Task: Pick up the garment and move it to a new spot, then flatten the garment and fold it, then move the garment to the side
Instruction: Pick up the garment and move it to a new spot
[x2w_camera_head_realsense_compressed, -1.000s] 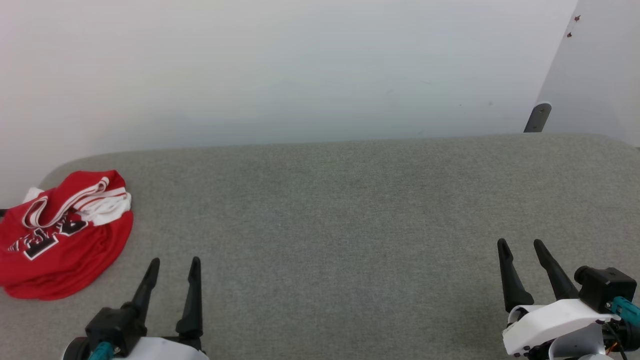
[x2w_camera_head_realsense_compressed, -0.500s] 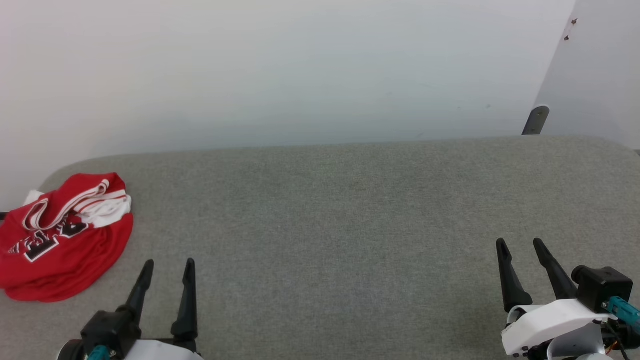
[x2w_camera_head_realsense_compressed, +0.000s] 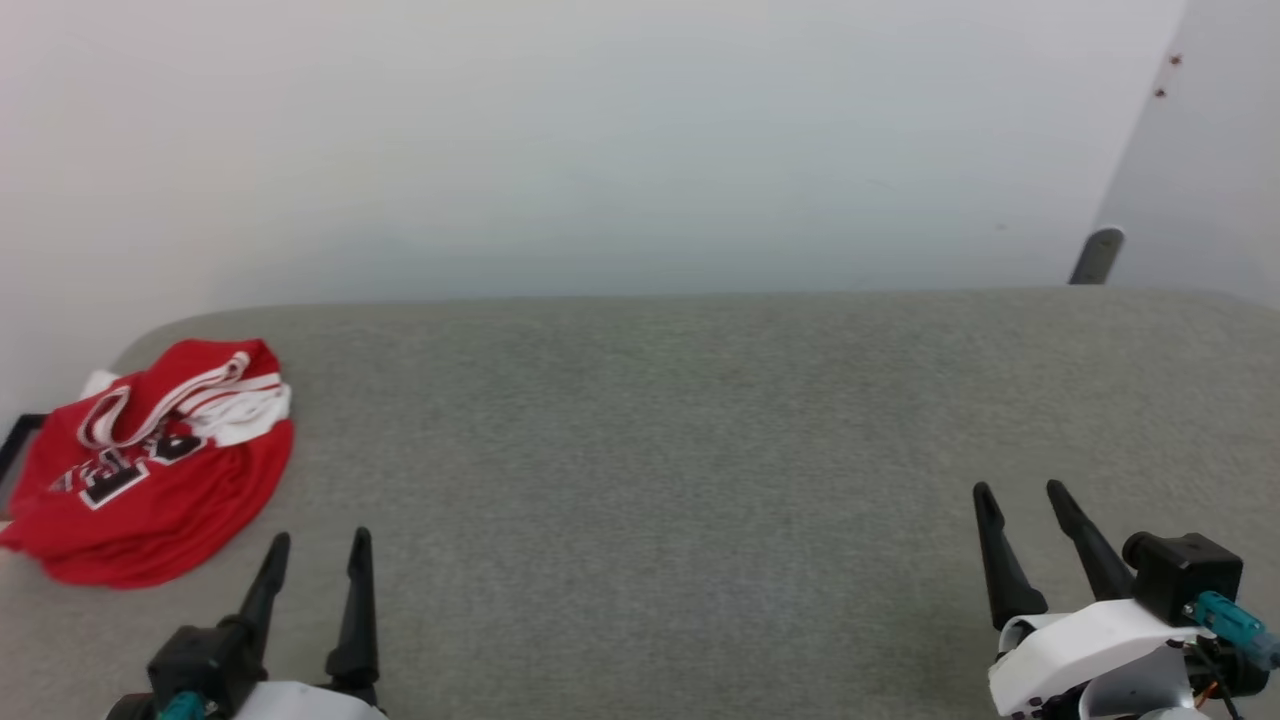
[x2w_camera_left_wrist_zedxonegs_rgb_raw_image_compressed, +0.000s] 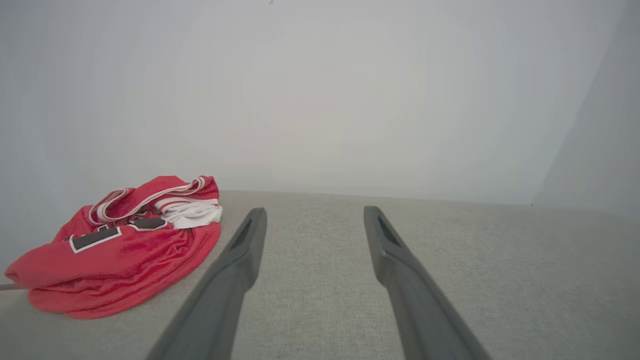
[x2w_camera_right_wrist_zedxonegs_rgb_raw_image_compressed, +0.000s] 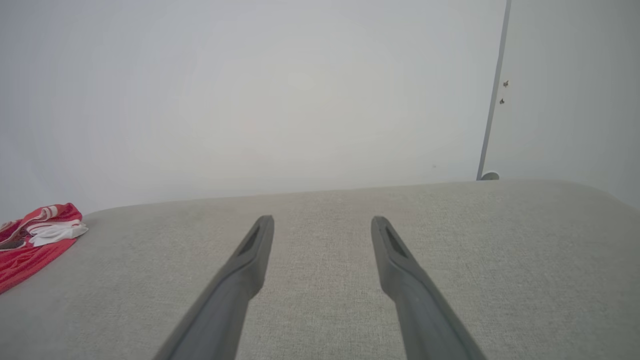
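A crumpled red garment (x2w_camera_head_realsense_compressed: 150, 480) lies bunched at the far left end of the grey desk (x2w_camera_head_realsense_compressed: 650, 450). The left gripper (x2w_camera_head_realsense_compressed: 320, 538), fingers spread and empty, is the nearer one, with the heap just ahead and to its left. The right gripper (x2w_camera_head_realsense_compressed: 1019, 489), also spread and empty, is well apart.

Grey fabric surface (x2w_camera_head_realsense_compressed: 700, 450), pale wall (x2w_camera_head_realsense_compressed: 600, 150)
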